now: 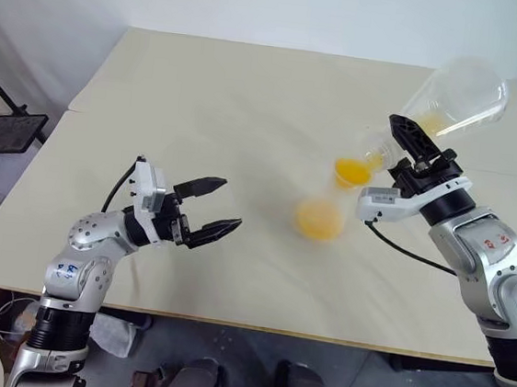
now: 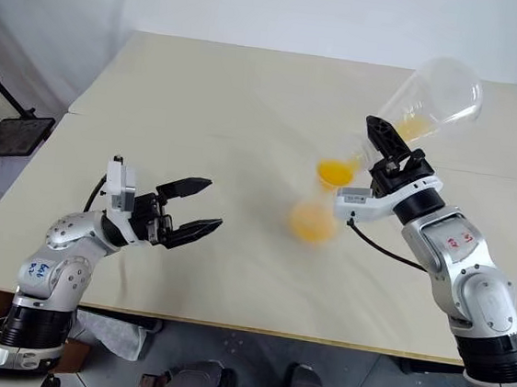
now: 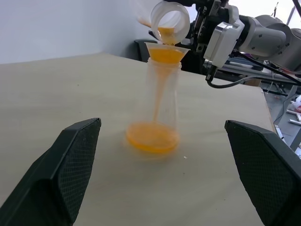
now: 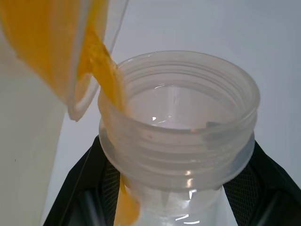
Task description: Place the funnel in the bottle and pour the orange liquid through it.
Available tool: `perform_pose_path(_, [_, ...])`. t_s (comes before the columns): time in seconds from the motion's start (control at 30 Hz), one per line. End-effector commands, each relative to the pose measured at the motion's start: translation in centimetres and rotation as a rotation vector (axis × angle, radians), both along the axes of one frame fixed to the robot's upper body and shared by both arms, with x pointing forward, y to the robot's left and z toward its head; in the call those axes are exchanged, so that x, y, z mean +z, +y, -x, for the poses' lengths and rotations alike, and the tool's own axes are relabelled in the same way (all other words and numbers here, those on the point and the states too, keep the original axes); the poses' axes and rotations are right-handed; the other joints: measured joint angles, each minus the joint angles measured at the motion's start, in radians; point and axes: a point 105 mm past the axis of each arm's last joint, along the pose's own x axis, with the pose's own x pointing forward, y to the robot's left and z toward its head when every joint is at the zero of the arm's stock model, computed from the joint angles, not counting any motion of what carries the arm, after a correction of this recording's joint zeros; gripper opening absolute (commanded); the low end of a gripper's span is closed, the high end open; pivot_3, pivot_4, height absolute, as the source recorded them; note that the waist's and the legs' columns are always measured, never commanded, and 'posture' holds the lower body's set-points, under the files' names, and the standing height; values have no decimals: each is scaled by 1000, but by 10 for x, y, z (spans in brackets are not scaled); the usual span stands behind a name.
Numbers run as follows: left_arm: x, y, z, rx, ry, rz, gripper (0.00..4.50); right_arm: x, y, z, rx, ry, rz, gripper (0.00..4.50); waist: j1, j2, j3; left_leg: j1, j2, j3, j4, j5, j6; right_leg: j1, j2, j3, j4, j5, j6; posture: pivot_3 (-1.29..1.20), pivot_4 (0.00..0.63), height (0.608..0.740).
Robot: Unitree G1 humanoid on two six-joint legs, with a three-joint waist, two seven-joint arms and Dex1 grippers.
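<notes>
The funnel (image 3: pixel 167 52) sits in the mouth of the bottle (image 3: pixel 162 101), which stands upright on the pale surface (image 1: pixel 231 98), right of centre in the head views. The funnel's cone is full of orange liquid (image 3: pixel 153 140); a thin stream runs down through the bottle's neck, and a shallow pool covers its base.

Directly above, at the upper right of the head views, a larger clear conical flask (image 1: pixel 458 94) is tipped mouth-down over the funnel. The right hand (image 1: pixel 420 155) is pressed together on this flask's neck. A small remainder of liquid lies along the flask's lower wall near the neck.

Judged from these views, the funnel step is done and pouring is well under way; what remains is to drain that last portion, then right the flask and set it down.

The left hand (image 1: pixel 209 209) hovers low at the lower left of the head views, fingers spread and holding nothing, well apart from the bottle and pointing toward it.

The surface around the bottle is bare, with wide open room toward the upper left. The bottle stands well in from the near edge at the bottom of the frame and from the right edge, so room for moving looks ample.
</notes>
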Motion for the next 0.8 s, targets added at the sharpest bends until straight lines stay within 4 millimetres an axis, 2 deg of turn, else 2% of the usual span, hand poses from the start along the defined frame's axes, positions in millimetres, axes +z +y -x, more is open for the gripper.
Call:
perform_pose_path(0.03, [7,0,3,-4,-32,2,4500,21,-2,8,5,-75,-34,2509,0,0,0,0,0,0,0,0,0,0,0,0,0,0,0,0,150,740])
perform_pose_path(0.8, [9,2,1,4,-38,2,4500,22,5,11,23,-131,44,2509,0,0,0,0,0,0,0,0,0,0,0,0,0,0,0,0,150,740])
